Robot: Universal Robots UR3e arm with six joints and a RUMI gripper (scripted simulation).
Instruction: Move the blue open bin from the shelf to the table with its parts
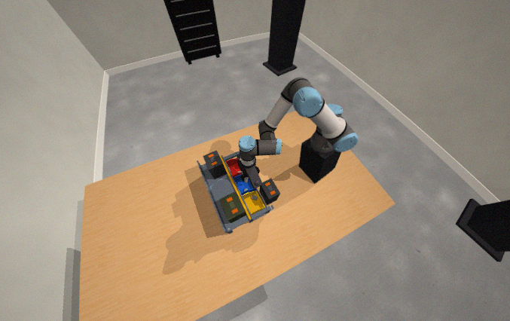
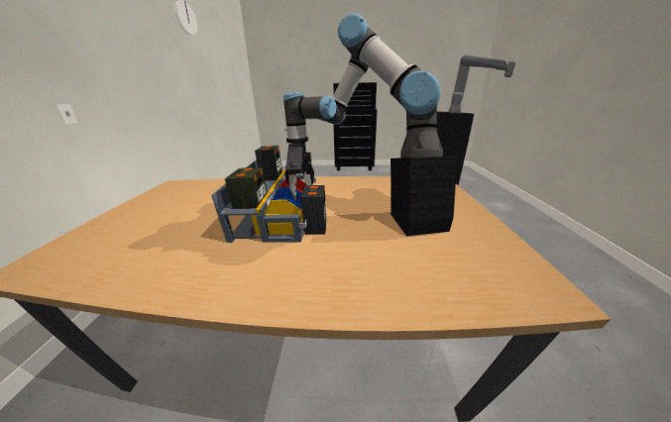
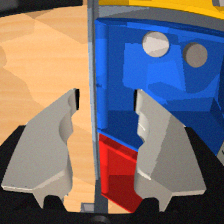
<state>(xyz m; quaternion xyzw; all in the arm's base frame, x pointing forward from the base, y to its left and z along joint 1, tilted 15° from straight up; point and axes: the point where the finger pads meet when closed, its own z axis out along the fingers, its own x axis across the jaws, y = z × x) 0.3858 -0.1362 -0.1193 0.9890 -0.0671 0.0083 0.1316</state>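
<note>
The blue open bin [image 1: 242, 185] [image 2: 286, 194] [image 3: 117, 50] sits in the grey shelf [image 1: 220, 186] [image 2: 226, 222] [image 3: 93, 100], between a red and a yellow bin. Two round grey parts [image 3: 156, 44] [image 3: 195, 55] lie in it. My gripper [image 3: 106, 90] points down at the bin's front wall and is partly open. In the wrist view one finger is over the bin's inside, the other outside the front wall and the shelf's rail, with gaps to both sides. How deep the fingertips reach is hard to tell. The wooden table [image 1: 137, 239] [image 2: 353, 288] is under the shelf.
A dark box [image 1: 269, 191] [image 2: 313, 209] stands close in front of the yellow bin [image 1: 253, 203] [image 2: 279, 209]. The red bin [image 1: 233, 167] [image 3: 117, 170] is on the other side. A green box [image 1: 230, 207] [image 2: 243, 188] and another dark box [image 1: 213, 163] [image 2: 269, 160] stand on the shelf behind.
</note>
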